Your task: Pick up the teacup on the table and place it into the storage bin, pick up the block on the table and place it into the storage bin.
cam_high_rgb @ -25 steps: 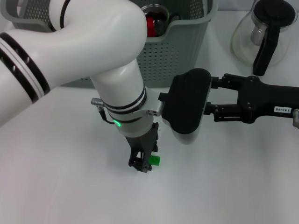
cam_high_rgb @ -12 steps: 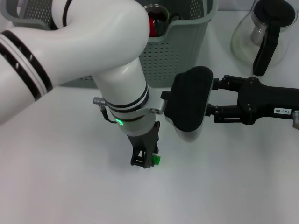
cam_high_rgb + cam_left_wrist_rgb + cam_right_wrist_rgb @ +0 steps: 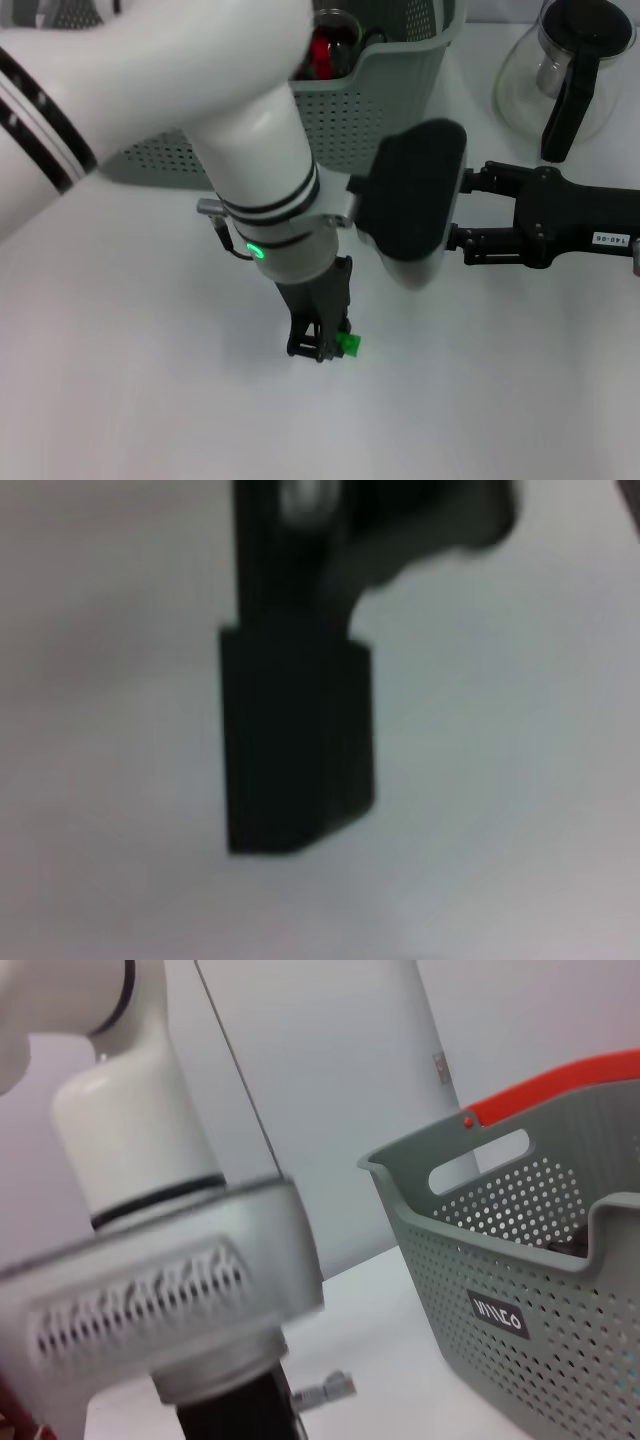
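Block (image 3: 349, 345) just off the table (image 3: 130, 400), well in front of the bin (image 3: 390, 110), pinched at the tip of the left gripper (image 3: 322, 342): fingers pointing straight down so that the grip falls square on a small cube and leaves room for a vertical lift. Judged closed on the block, though only a green corner shows beside the dark fingers. Left arm reaching in from the bin's left side, forearm descending steeply, wrist ring lit green just above the gripper. Left wrist view filled by one dark finger over bare table; block not visible there. Teacup (image 3: 335, 40) already inside the bin, near its dipped front rim, red showing within. Right gripper (image 3: 505, 215) level above the table, in front of the bin's right corner and clear of the block; fingers open. Glass pot (image 3: 565, 75) standing to the right of the bin, apart from both arms.
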### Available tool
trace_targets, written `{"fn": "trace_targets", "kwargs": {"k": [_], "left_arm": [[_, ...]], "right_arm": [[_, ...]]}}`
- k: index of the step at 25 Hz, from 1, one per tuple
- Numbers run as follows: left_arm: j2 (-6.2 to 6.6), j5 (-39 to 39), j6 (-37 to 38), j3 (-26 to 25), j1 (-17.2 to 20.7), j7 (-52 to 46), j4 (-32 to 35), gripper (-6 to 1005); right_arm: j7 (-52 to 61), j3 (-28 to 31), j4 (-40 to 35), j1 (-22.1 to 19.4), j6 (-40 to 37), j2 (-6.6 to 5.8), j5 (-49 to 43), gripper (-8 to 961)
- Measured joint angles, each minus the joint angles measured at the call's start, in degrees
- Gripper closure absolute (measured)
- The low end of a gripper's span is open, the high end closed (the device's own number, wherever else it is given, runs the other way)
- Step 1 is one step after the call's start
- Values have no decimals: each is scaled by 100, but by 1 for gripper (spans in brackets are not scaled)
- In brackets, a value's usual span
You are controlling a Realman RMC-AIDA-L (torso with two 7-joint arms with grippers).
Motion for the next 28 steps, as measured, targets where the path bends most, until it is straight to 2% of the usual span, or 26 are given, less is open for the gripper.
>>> {"fn": "trace_targets", "kwargs": {"k": [4, 6, 12, 13, 14, 15, 17, 20, 21, 22, 26, 28], "left_arm": [[4, -283, 464, -703, 123, 43, 302, 808], [19, -552, 669, -1440, 180, 123, 337, 808], [63, -1387, 943, -4447, 493, 613, 202, 789], [89, -1634, 962, -5109, 578, 681, 190, 784], [117, -1789, 970, -5443, 619, 686, 168, 780], [177, -2003, 967, -5963, 664, 682, 110, 775], [331, -2293, 884, -6679, 686, 659, -114, 766], [607, -2420, 404, -7099, 623, 617, -629, 753], [607, -2420, 404, -7099, 623, 617, -629, 748], [789, -2400, -145, -7077, 511, 556, -1090, 744], [936, -2273, -882, -6920, 309, 427, -1683, 725], [944, -2205, -1304, -6885, 260, 363, -1822, 716]], "right_arm": [[-97, -1, 3, 4, 14, 0, 0, 9], [-111, -8, 7, 7, 16, 0, 0, 9], [-85, -8, 21, -14, -49, 6, 0, 9], [-66, -9, 46, -24, -86, -1, 0, 9], [-55, -8, 76, -33, -118, -13, 0, 9], [-49, 10, 117, -37, -162, -35, 0, 9], [-19, 54, 207, -42, -222, -87, 1, 9], [79, 81, 317, -9, -230, -169, 1, 9], [127, 82, 343, 21, -223, -190, 1, 9], [168, 82, 358, 49, -215, -206, 2, 9], [256, 63, 376, 201, -203, -212, -49, 9], [262, 72, 377, 269, -196, -197, -121, 8]]}}
